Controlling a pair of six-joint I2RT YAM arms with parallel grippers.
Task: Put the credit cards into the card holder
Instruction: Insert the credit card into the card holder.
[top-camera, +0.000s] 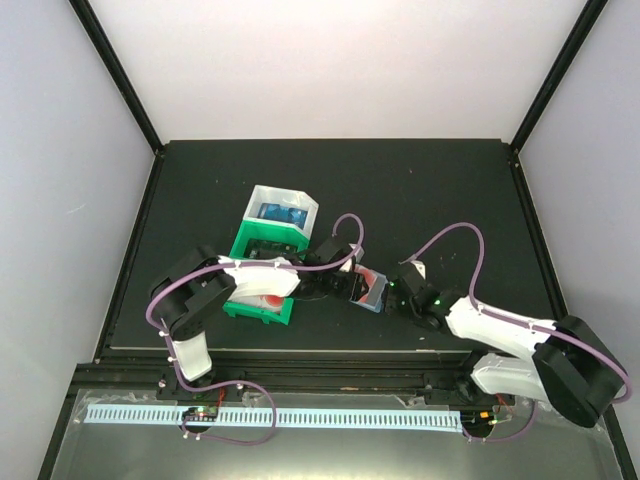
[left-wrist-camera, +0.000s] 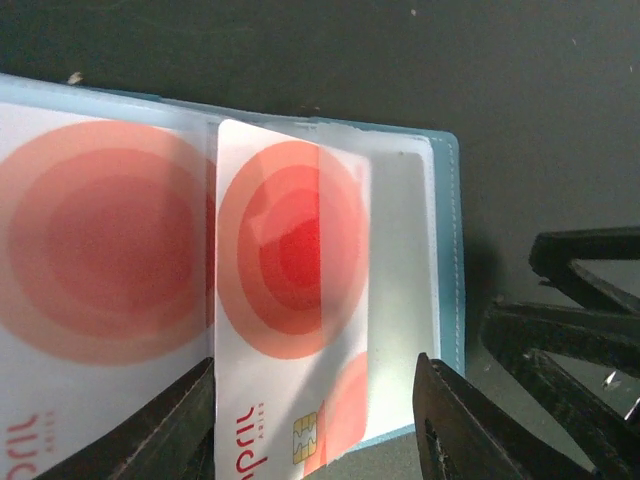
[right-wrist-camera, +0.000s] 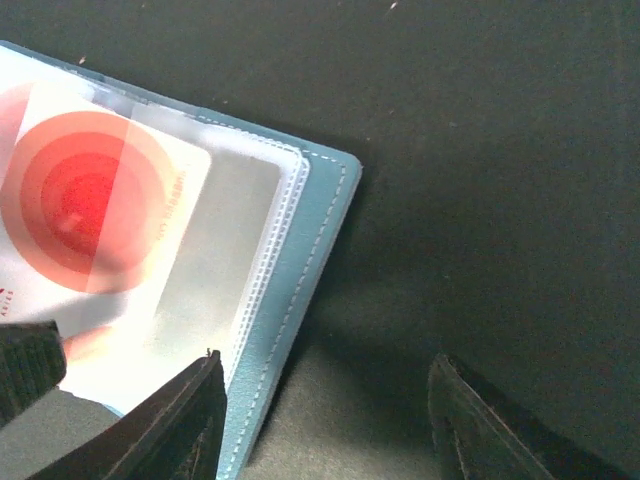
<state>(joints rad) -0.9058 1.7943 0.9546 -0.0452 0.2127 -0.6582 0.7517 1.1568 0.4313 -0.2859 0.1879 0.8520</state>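
The teal-blue card holder (top-camera: 366, 305) lies open on the black table between my two grippers. A red-and-white credit card (left-wrist-camera: 290, 300) rests on its right page, its right part under a clear sleeve and its chip end sticking past the holder's near edge. A second red-and-white card (left-wrist-camera: 100, 250) fills the left page. My left gripper (left-wrist-camera: 315, 425) is open, its fingers astride the first card without pinching it. My right gripper (right-wrist-camera: 325, 415) is open at the holder's corner (right-wrist-camera: 300, 250), with the holder's teal edge and bare table between its fingers; the same card (right-wrist-camera: 100, 200) shows there.
A white bin (top-camera: 283, 210) with blue things inside stands behind a green bin (top-camera: 262, 270), which sits under the left arm. The right gripper's dark fingers (left-wrist-camera: 570, 330) are close to the holder's right edge. The table's raised rim (top-camera: 330, 350) runs along the front.
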